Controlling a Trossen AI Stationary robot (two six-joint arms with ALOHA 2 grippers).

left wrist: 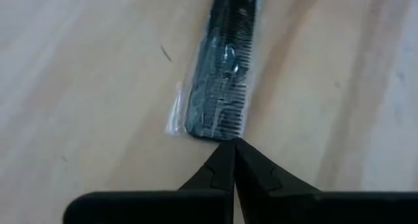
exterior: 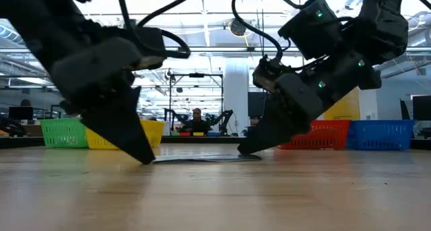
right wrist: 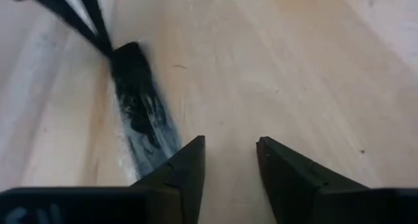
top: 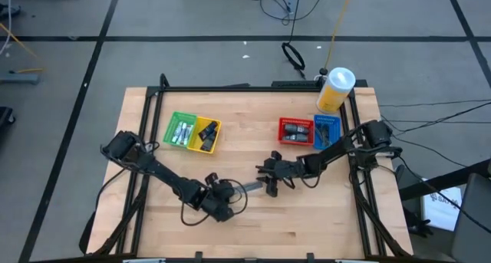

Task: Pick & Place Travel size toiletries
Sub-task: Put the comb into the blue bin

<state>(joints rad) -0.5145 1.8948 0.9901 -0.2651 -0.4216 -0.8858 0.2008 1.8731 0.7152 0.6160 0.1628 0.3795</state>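
Observation:
A black comb in a clear wrapper (top: 252,188) lies flat on the wooden table between my two grippers; it also shows as the comb (left wrist: 222,74), the comb (right wrist: 140,113) and a thin strip, the comb (exterior: 202,158). My left gripper (left wrist: 233,143) is shut, with its tips at the comb's left end. My right gripper (right wrist: 230,145) is open at the comb's right end, one finger over that end and the other on bare wood beside it. Other small toiletries lie in the baskets. My left gripper touches the comb's left end (left wrist: 219,131) with its shut fingertips (left wrist: 225,152), slanting down from the table's left, along the comb, which lies flat on the table. My right gripper has one finger (right wrist: 179,172) over the comb's right end (right wrist: 153,155), slanting down from the right; whether it touches, I cannot tell.
A green basket (top: 182,129) and a yellow basket (top: 207,135) stand at far left, a red basket (top: 294,130) and a blue basket (top: 326,131) at far right, all holding small items. A yellow white-capped jar (top: 335,90) stands at the far right corner. Bare wood lies near the front edge.

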